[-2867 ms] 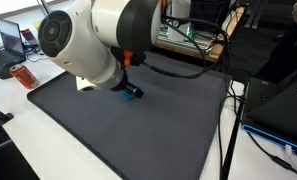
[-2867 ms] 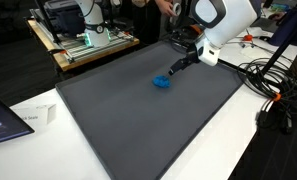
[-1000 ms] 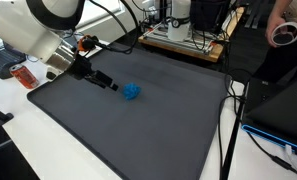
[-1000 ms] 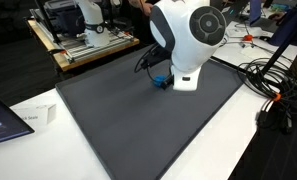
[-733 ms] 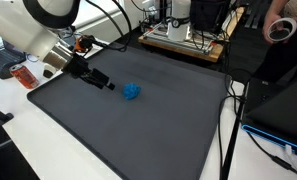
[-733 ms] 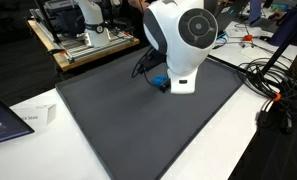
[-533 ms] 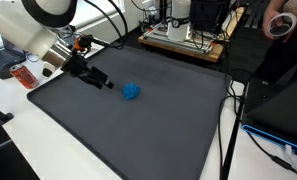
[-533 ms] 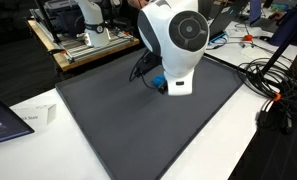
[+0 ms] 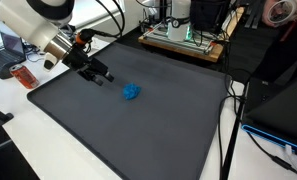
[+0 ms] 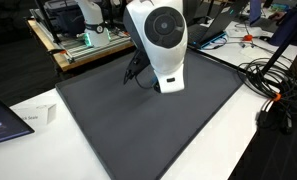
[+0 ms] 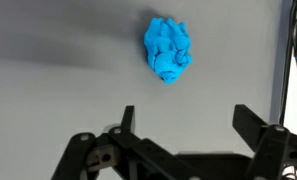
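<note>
**Claw drawn back from blue wad on grey mat**

Movement: since a second ago the claw (image 9: 104, 75) has pulled away toward the mat's edge, widening its gap to the blue wad (image 9: 132, 92). The wad has kept its place. The arm (image 10: 158, 45) has swung across in an exterior view and now hides the wad there.

Around the mat:
- Wooden-edged table (image 9: 176, 44), beyond the far edge of the mat. It holds another robot arm, white with a green light at its base, and wiring; the other things on it are too small to tell.
- Small orange-red drink can (image 9: 25, 76), on the white counter (image 9: 13, 120) just beside a corner of the mat. What is in it cannot be told.

Item: blue wad, one piece.
- Look: bright blue, crumpled and lumpy, with deep creases, and roughly rounded. In the wrist view (image 11: 168, 48) it is a little taller than it is wide. Whether it is cloth or paper cannot be told.
- Place: it lies directly on the dark grey mat (image 9: 153, 130), toward the middle and apart from everything else.

Claw:
- State: the fingers are spread wide with nothing between them.
- Position: the wrist view shows the dark fingers (image 11: 127, 116) low in the picture. The wad sits ahead of them, roughly in line with the gap. The claw is near the wad and does not touch it.
</note>
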You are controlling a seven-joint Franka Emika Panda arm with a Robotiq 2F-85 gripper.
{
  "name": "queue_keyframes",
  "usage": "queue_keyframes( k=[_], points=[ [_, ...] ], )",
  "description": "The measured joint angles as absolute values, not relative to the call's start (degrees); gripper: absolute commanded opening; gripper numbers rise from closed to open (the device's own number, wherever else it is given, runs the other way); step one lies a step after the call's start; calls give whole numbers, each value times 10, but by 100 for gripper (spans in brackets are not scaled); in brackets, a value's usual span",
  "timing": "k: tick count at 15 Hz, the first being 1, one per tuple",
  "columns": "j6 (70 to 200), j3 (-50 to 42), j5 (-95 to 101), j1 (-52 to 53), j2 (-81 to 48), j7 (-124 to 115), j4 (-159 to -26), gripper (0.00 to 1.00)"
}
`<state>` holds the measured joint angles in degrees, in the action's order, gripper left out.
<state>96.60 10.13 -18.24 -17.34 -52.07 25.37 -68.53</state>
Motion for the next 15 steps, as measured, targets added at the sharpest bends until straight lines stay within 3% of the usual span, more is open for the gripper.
queue_keyframes(
  k=[15],
  points=[
    [1187,77,-268,-189,-331,400,-1020,100]
  ],
)
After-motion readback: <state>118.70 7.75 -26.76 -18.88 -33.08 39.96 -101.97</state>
